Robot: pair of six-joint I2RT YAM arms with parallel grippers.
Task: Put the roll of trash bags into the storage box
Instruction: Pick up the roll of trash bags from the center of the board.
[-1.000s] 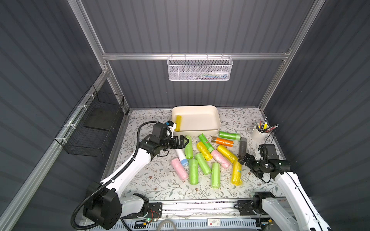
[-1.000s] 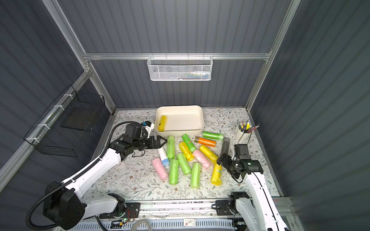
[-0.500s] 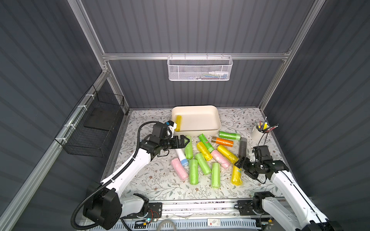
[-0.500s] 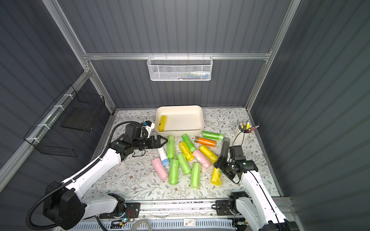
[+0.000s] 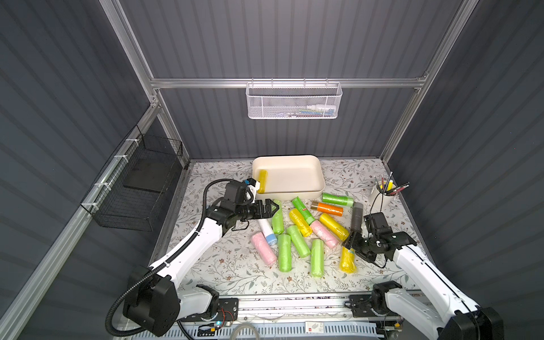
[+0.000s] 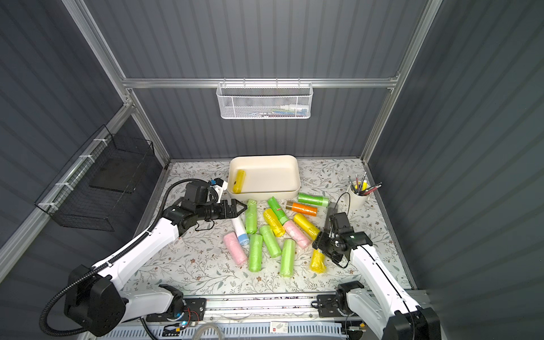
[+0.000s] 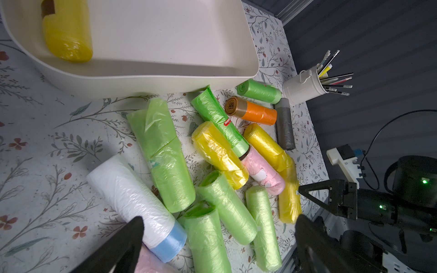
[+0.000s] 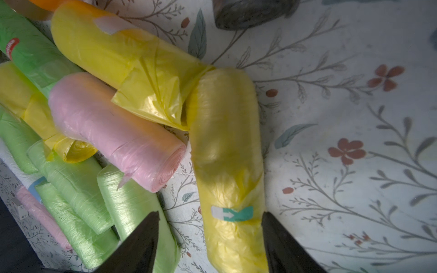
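The cream-white storage box (image 5: 290,195) (image 6: 265,195) (image 7: 142,82) stands at the back of the table with one yellow roll (image 5: 262,181) (image 7: 67,35) inside. Several green, yellow, pink, orange and white rolls of trash bags lie loose in front of it. My right gripper (image 5: 350,245) (image 6: 321,243) (image 8: 210,215) is low over a yellow roll (image 5: 347,259) (image 6: 318,262) (image 8: 227,153) at the right of the pile. Its jaws straddle that roll's middle, partly closed, with a gap still showing on one side. My left gripper (image 5: 271,207) (image 6: 240,209) (image 7: 220,218) hovers wide open and empty above the pile's left side, by the box's front left corner.
A white cup of pens (image 5: 381,197) stands at the right edge, with a grey roll (image 5: 356,216) beside it. A white mesh basket (image 5: 294,100) hangs on the back wall and a black wire basket (image 5: 138,182) on the left wall. Rolls crowd the table's middle.
My right gripper has moved left and down onto the yellow roll, and its jaws have narrowed around it. The left arm has hardly moved.
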